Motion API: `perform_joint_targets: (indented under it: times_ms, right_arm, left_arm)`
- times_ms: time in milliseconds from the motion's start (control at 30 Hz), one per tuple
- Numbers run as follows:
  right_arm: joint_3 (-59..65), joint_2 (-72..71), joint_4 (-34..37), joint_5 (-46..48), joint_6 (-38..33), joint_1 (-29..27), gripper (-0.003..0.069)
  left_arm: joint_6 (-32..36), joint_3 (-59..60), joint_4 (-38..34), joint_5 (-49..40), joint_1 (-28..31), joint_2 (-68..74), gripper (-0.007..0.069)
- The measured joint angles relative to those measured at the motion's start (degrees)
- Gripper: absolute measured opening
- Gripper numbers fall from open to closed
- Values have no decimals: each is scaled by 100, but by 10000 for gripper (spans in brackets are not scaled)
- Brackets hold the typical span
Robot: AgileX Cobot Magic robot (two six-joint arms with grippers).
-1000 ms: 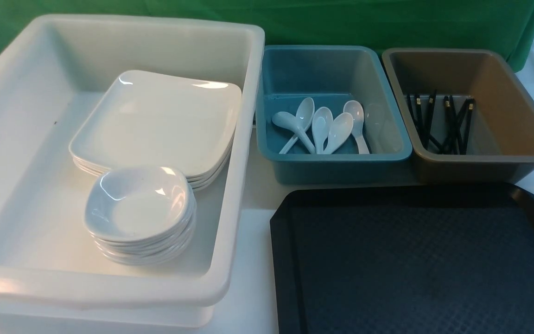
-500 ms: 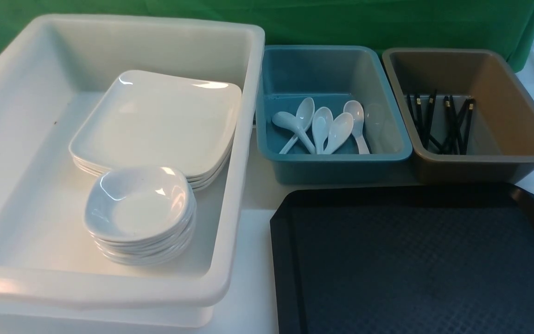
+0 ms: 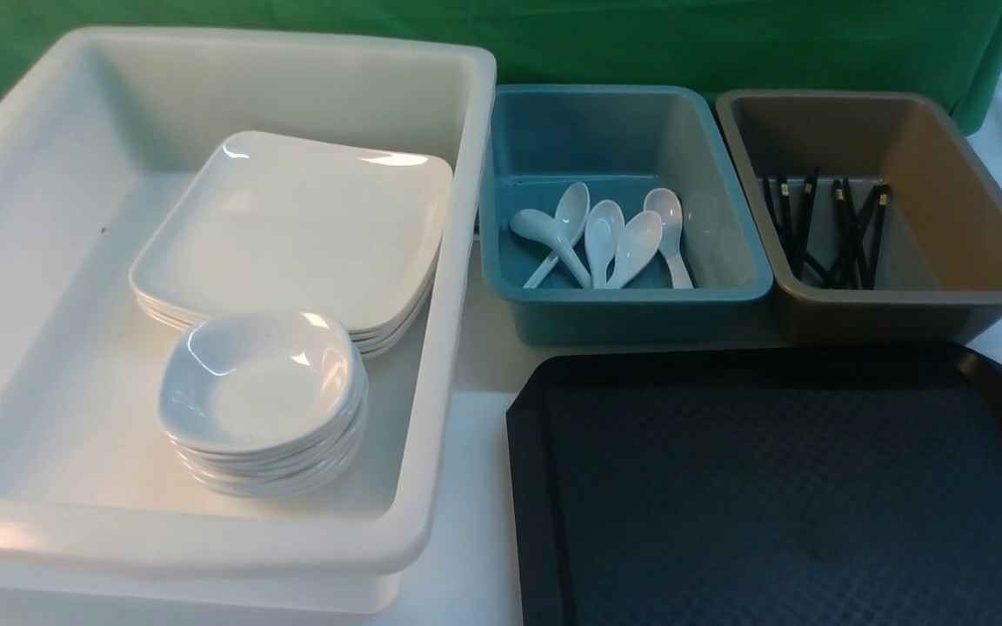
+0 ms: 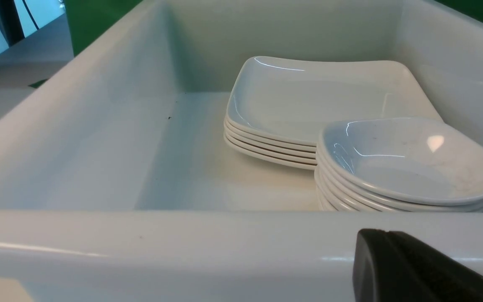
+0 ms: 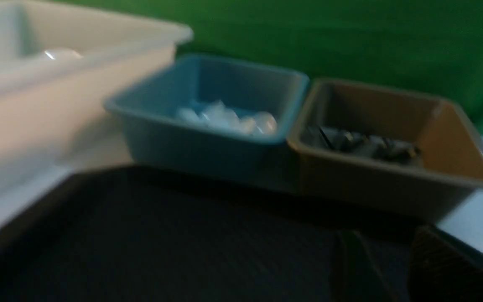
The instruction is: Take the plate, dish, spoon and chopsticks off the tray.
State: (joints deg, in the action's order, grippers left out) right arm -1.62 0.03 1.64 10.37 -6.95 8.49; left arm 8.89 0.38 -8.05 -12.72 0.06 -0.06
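Note:
The black tray (image 3: 779, 496) lies at the front right, and nothing shows on the part of it in view. A stack of white plates (image 3: 292, 226) and a stack of small dishes (image 3: 262, 382) sit in the white bin (image 3: 205, 539). Several white spoons (image 3: 610, 235) lie in the teal bin (image 3: 631, 317). Black chopsticks (image 3: 823, 230) lie in the brown bin (image 3: 884, 317). My left gripper (image 4: 386, 235) is shut on nothing, just outside the white bin's near rim. My right gripper (image 5: 386, 268) hangs open above the tray (image 5: 162, 235), with nothing between its fingers.
The three bins stand side by side behind and left of the tray, the white one tallest and nearest the left arm. A green cloth (image 3: 640, 43) hangs at the back. White tabletop shows between the bins and the tray.

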Motion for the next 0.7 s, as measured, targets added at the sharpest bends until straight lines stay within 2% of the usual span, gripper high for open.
perform_joint_targets:
  times_ms: [133,233,700]
  right_arm:
    - [207,0,0,439,85,-854,237]
    - [207,0,0,468,92,-1057,237]
    - [207,0,0,481,92,-1061,237]
  left_arm:
    - [5,0,0,-1,0,0,4]
    - [5,0,0,-1,0,0,4]
    - [5,0,0,-1,0,0,4]
